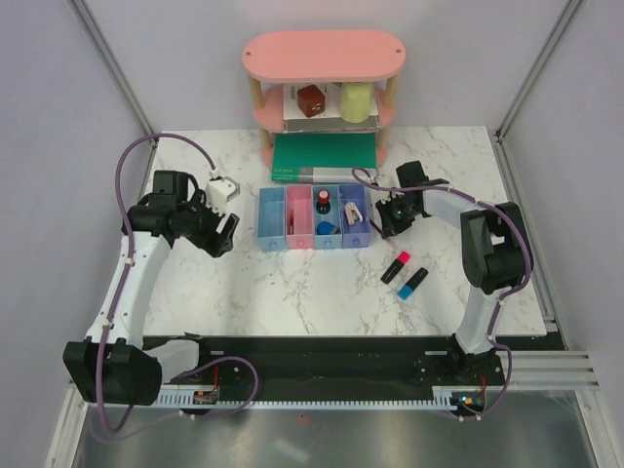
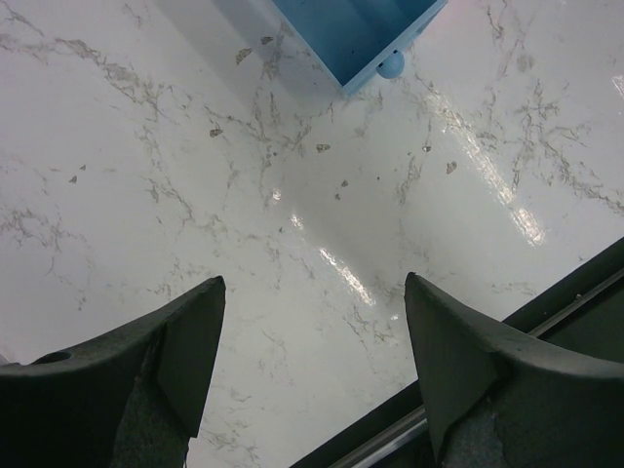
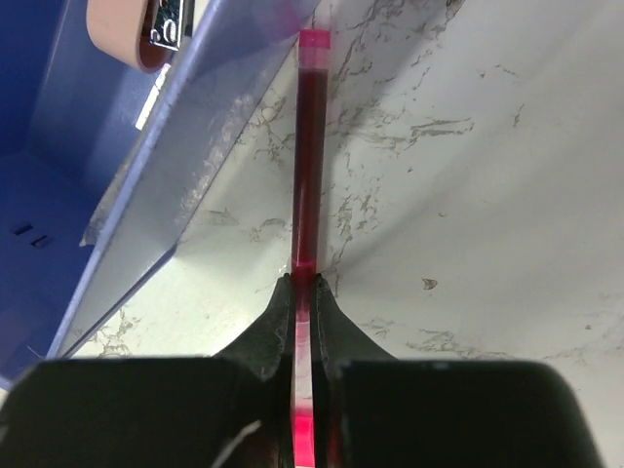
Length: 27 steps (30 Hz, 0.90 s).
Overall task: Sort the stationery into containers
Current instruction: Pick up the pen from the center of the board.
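Observation:
Four joined bins stand mid-table: light blue (image 1: 272, 216), pink (image 1: 298, 216), blue (image 1: 327, 216), purple-blue (image 1: 354, 216). The blue bin holds the red-black round piece (image 1: 323, 200) and the blue piece (image 1: 327, 229). The purple-blue bin holds the beige-white piece (image 1: 352, 212). My right gripper (image 1: 382, 216) is shut on the thin red pen (image 3: 310, 146), which lies just outside the purple-blue bin's wall (image 3: 195, 146). The pink-ended (image 1: 395, 266) and blue-ended (image 1: 412, 283) highlighters lie on the table nearer the front. My left gripper (image 1: 226, 234) is open and empty, left of the light blue bin (image 2: 361, 29).
A pink two-tier shelf (image 1: 324, 56) stands at the back with a brown object (image 1: 312, 99) and a yellow one (image 1: 356, 100). A flat green book (image 1: 324, 156) lies in front of it.

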Tool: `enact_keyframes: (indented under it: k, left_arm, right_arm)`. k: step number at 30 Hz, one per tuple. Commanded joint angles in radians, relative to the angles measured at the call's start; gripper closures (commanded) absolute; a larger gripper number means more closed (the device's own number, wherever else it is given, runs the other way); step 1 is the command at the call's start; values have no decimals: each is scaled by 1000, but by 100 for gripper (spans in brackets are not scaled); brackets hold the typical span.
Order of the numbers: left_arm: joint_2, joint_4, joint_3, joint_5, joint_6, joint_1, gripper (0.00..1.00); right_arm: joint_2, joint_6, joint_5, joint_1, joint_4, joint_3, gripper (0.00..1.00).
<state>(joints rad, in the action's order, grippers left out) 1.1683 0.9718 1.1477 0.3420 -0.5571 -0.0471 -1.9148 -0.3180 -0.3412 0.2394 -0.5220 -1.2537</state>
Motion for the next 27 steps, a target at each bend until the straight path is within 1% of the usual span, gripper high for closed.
enact_keyframes:
  k: [1, 7, 12, 16, 19, 22, 24, 25, 26, 27]
  left_arm:
    - [-19, -4, 44, 11, -30, 3, 19]
    - [-70, 5, 46, 43, -4, 1, 19]
    - [-98, 18, 47, 83, 8, 1, 19]
    - [-92, 21, 52, 147, 11, 0, 18]
    - [-50, 44, 67, 241, 8, -3, 17]
    - [42, 74, 109, 337, 6, -8, 17]
    - [121, 90, 159, 396, 0, -11, 17]
    - [149, 119, 184, 414, -16, -14, 17]
    - [216, 146, 237, 460, -29, -17, 17]
    - [252, 174, 268, 483, -39, -20, 17]
  right_arm:
    - [11, -26, 16, 5, 10, 16, 97]
    - [118, -55, 109, -8, -9, 20, 97]
    - [201, -59, 226, -57, -9, 10, 97]
    - [269, -147, 300, -74, -6, 13, 97]
    - [338, -226, 327, -74, 7, 20, 97]
    - [443, -304, 335, -72, 26, 30, 97]
    - [494, -345, 335, -69, 43, 43, 97]
    - [544, -378, 335, -69, 48, 46, 98]
    - [571, -397, 332, -66, 51, 51, 99]
    - [597, -424, 326, -57, 53, 56, 99]
